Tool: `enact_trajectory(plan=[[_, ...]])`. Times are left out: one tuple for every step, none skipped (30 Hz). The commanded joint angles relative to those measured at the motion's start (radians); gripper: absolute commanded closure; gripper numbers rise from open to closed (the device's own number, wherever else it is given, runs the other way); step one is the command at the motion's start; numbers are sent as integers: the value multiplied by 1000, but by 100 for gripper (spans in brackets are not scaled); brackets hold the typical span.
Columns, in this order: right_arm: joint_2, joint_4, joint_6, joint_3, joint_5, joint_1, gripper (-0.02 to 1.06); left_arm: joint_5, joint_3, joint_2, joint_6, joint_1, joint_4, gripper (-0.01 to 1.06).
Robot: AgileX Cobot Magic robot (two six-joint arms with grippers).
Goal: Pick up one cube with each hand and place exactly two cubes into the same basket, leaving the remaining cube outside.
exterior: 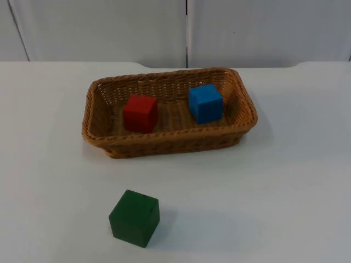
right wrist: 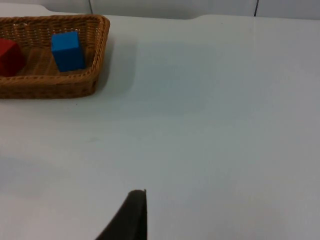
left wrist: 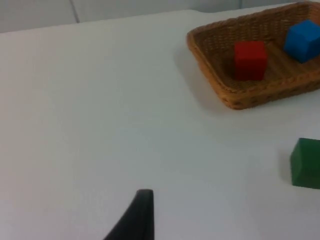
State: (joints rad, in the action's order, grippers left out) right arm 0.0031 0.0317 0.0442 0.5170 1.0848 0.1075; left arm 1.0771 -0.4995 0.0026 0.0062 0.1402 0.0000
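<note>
A brown wicker basket (exterior: 164, 138) stands at the middle of the white table. Inside it, a red cube (exterior: 140, 113) sits on the left and a blue cube (exterior: 205, 103) on the right, apart from each other. A green cube (exterior: 134, 217) rests on the table outside, in front of the basket's left half. My left gripper (left wrist: 142, 202) hangs over bare table well to the left of the basket (left wrist: 235, 95), with the green cube (left wrist: 306, 163) off to its side. My right gripper (right wrist: 134, 205) waits over bare table far to the right of the basket (right wrist: 50, 86).
The grey partition wall (exterior: 186, 30) closes off the table's far edge behind the basket. White table top (exterior: 296, 181) stretches on both sides of the basket and around the green cube.
</note>
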Motion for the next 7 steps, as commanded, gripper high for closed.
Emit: enact_trajectory(plan=[[-3,-2,-2,-2,-8,-4,-1,-2,5,-3,-6,-43,0,0],[-3,-2,-2,-2,-8,-4,-1,-2,5,-3,-6,-43,0,0],[-3,-2,-2,-2,-8,-4,-1,-2,5,-3,-6,-69,0,0],[-3,-2,-2,-2,-8,-4,-1,-2,5,-3,-6,-86,0,0],[-3,-2,-2,-2,-8,-4,-1,-2,5,-3,-6,-100,0,0],[-3,-2,-2,-2,-8,-4,-1,-2,5,-3,-6,-108,0,0],[-3,-2,-2,-2,-8,-4,-1,-2,5,-3,-6,-108,0,0]])
